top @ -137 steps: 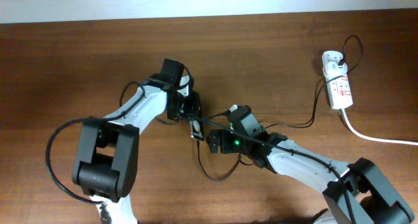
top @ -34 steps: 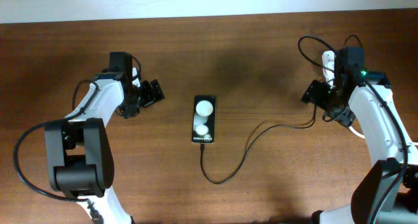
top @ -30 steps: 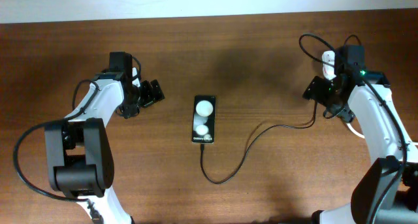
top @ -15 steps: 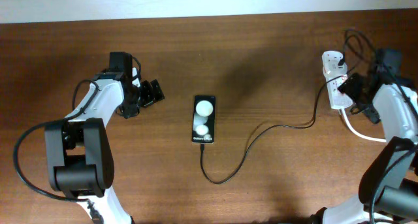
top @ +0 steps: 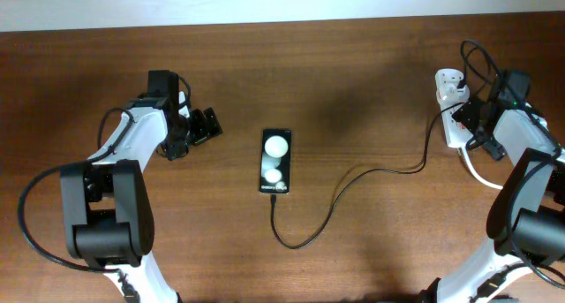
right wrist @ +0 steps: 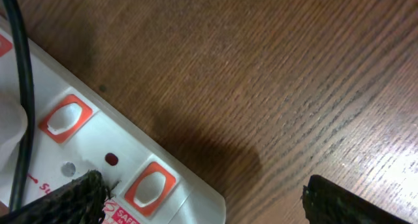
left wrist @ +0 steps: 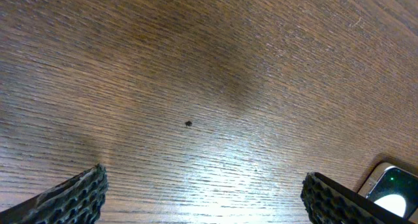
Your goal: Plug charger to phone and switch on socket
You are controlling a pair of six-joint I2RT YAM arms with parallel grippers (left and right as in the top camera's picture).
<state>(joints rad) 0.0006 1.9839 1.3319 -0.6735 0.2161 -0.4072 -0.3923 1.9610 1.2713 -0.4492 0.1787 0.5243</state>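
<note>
The black phone (top: 275,162) lies flat at the table's middle, showing two white round spots. The charger (top: 340,193), a thin black cable, meets the phone's lower edge, loops down and runs right to the white socket (top: 451,131). My right gripper (top: 478,131) hovers open over the socket's right side. In the right wrist view the socket (right wrist: 98,142) shows two red switches (right wrist: 150,185), with the cable (right wrist: 19,87) crossing it; my right gripper (right wrist: 212,201) has one finger over the strip and one over wood. My left gripper (top: 206,128) stands open left of the phone (left wrist: 392,188).
A thick white cord (top: 484,175) leaves the socket toward the right edge. A white adapter (top: 448,80) sits in the socket's far end. Bare wood (left wrist: 196,87) lies under my left gripper (left wrist: 209,201).
My right arm has swung from the socket's left side across to its right side and turned, so the gripper now sits over the strip. The left arm, phone and cable have also moved.
</note>
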